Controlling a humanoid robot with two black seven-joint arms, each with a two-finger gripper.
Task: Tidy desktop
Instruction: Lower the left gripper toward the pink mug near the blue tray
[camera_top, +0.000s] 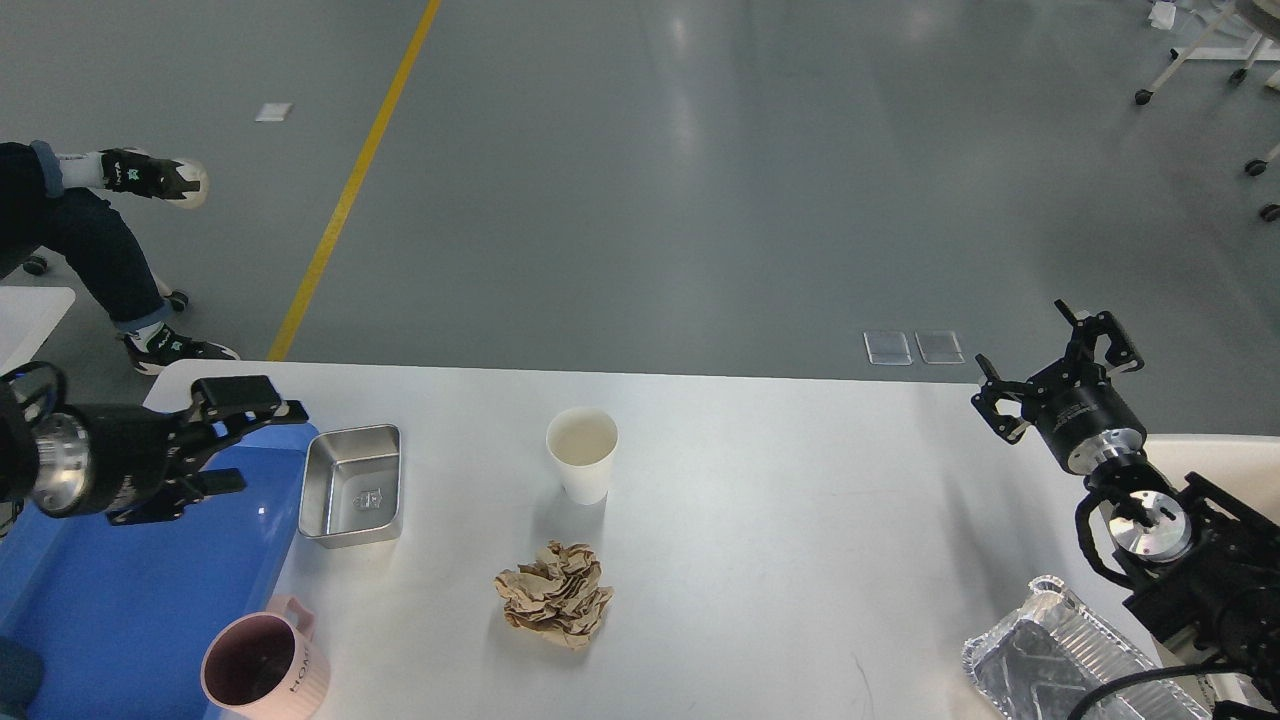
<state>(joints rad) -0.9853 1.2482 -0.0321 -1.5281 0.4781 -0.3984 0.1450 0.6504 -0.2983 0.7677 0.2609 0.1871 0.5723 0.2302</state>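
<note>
The white desktop (780, 520) fills the lower half of the head view. On it stand a white paper cup (582, 453), a crumpled brown paper ball (555, 594), a steel tray (352, 484), a pink mug (264, 672) at the front left and a foil tray (1060, 668) at the front right. My left gripper (235, 445) is open and empty above the blue tray, left of the steel tray. My right gripper (1058, 362) is open and empty above the desktop's far right edge.
A blue plastic tray (130, 590) lies along the desktop's left edge. A cream-coloured bin (1210, 460) stands at the right behind my right arm. A seated person's legs (90, 230) are on the floor at the far left.
</note>
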